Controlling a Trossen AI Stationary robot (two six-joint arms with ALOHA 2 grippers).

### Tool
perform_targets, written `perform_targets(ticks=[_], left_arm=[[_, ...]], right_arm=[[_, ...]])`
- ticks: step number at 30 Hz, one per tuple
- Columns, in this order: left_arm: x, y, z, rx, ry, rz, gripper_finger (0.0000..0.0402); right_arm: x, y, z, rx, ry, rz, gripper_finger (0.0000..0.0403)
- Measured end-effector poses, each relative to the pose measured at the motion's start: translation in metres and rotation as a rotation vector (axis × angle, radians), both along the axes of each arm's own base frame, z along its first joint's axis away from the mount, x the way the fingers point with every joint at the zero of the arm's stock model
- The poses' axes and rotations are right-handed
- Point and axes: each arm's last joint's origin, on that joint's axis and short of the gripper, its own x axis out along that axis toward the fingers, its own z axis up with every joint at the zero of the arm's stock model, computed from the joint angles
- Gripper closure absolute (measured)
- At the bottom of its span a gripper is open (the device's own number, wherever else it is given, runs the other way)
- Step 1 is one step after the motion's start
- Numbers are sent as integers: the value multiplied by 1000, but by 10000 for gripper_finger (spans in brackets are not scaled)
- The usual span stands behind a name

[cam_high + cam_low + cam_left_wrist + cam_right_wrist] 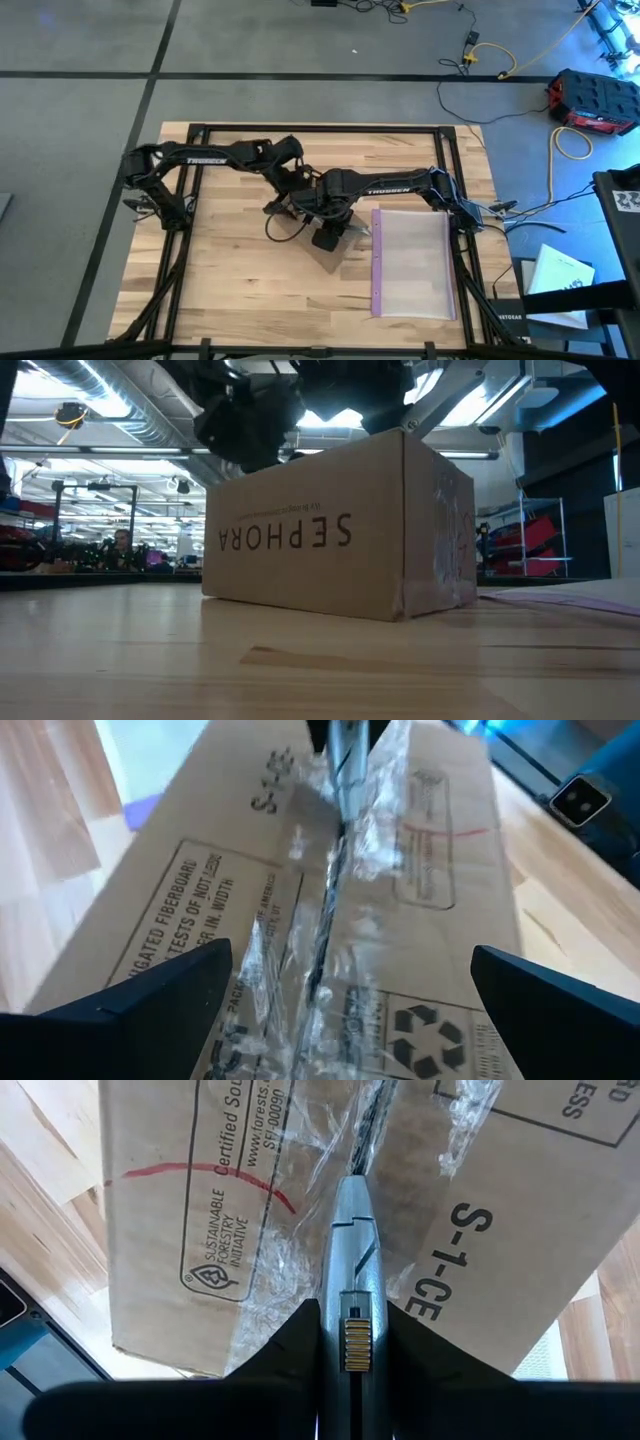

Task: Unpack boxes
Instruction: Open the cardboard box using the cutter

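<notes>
Table (150,670): pale butcher-block wood in narrow glued strips, smooth, with a black metal frame round the edge.
Box (330,535): plain brown corrugated cardboard, rectangular, standing near the table's middle under both arms; black "SEPHORA" lettering reads upside down on its near side; crinkled clear tape runs down the seam between the top flaps; printed certificate stamps, a recycling mark and a thin red curved line on the flaps.
Knife (352,1270): slim grey metal tool with a ridged yellow slider, its tip lying at the taped seam.
Right gripper (352,1342): dark fingers clamped on the knife's handle, above the box top.
Left gripper (340,982): dark fingers spread wide, grasping nothing, hovering over the box's taped seam from the opposite end.
Bag (412,262): flat clear plastic, rectangular, with a purple zip strip along one long edge; lies on the table just beside the box, on the right arm's side.
Room beyond: grey floor, cables, a red and black case (592,100).
</notes>
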Motion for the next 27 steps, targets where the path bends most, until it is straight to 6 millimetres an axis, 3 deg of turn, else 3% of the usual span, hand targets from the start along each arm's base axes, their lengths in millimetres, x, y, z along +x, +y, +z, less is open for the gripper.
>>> perform_targets(ticks=[8, 27], left_arm=[[2, 4, -6, 99, 19, 10, 2], [-9, 25, -9, 102, 71, 84, 2]], right_arm=[[0, 0, 0, 0, -2, 0, 346], [1, 0, 0, -5, 12, -100, 346]])
